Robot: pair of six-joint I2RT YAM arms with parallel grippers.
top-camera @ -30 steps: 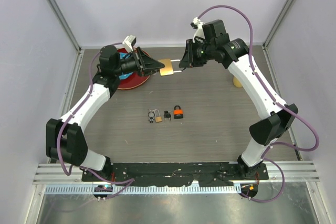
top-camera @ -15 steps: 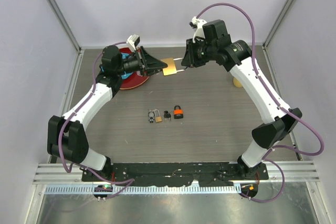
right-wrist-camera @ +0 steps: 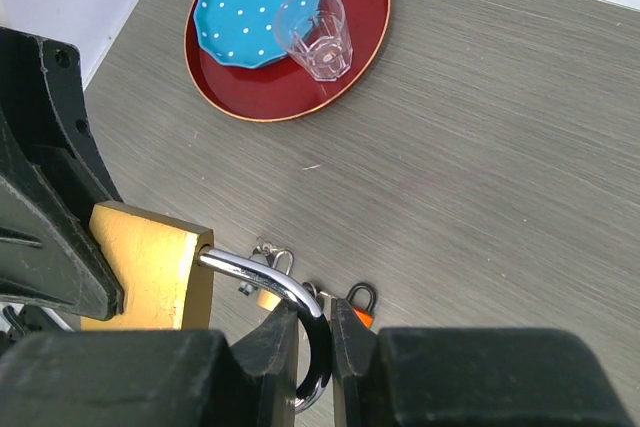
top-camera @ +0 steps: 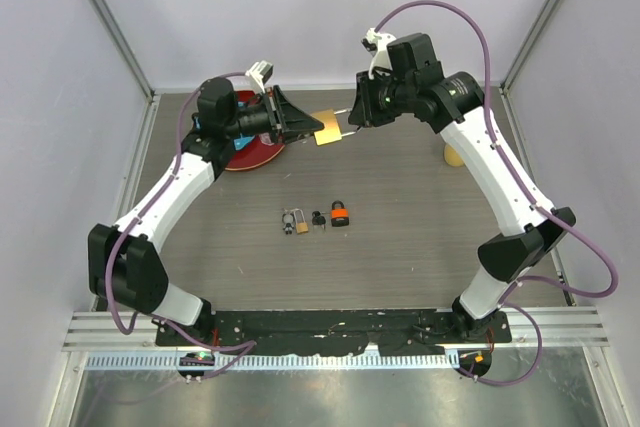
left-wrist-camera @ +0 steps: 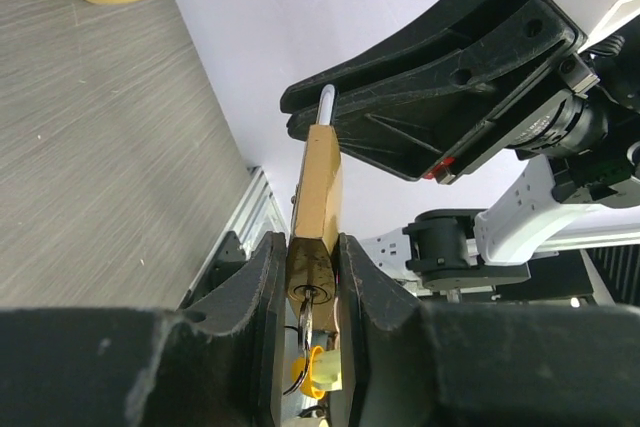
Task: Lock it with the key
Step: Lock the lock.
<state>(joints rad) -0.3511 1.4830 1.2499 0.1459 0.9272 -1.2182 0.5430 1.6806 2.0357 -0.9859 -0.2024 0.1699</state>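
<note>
The left arm (top-camera: 165, 197) and right arm (top-camera: 500, 172) share one build: glossy white link shells between black joint housings. A purple cable (top-camera: 430, 4) runs along each (looping loose in places). Small white camera mounts (top-camera: 262, 71) sit at the wrists. The fingers (left-wrist-camera: 470, 47) are matt black plastic with moulded ribs, one bearing a small red mark (left-wrist-camera: 438, 169).
</note>
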